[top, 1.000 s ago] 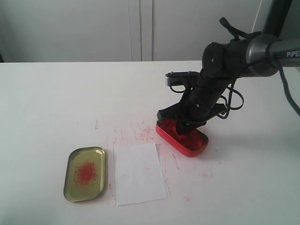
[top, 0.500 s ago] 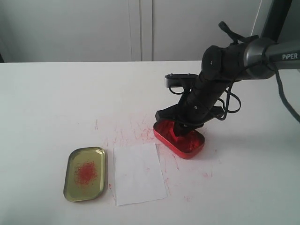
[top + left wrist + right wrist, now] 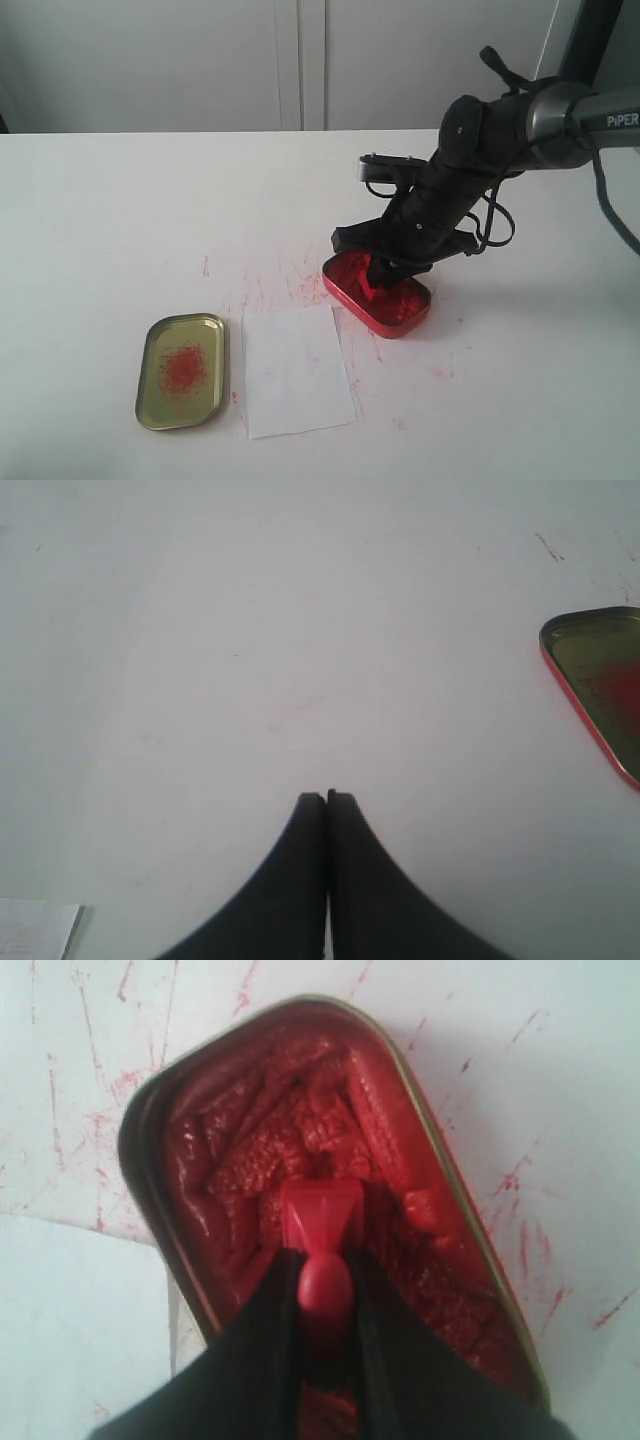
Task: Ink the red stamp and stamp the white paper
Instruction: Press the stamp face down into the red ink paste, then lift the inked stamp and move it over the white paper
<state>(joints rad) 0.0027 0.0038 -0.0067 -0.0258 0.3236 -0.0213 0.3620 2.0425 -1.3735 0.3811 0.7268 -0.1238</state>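
My right gripper [image 3: 322, 1260] is shut on the handle of the red stamp [image 3: 320, 1222], whose square base sits in the red ink paste of the open red tin [image 3: 300, 1150]. From the exterior view the same gripper [image 3: 378, 272] reaches down into the red tin [image 3: 378, 296], and the stamp is barely visible there. The white paper [image 3: 296, 370] lies flat just left of and in front of the tin; its corner [image 3: 70, 1320] shows in the right wrist view. My left gripper [image 3: 326, 798] is shut on nothing, hovering over bare tabletop.
The gold tin lid [image 3: 182, 369] with a red smudge lies left of the paper; its edge [image 3: 600, 685] shows in the left wrist view. Red smears [image 3: 290, 275] mark the white table around the tin. A white sheet corner [image 3: 35, 930] shows by the left gripper.
The right gripper has stayed in the tin while the tin slid a little to the left on the table. The arm's wrist has shifted slightly.
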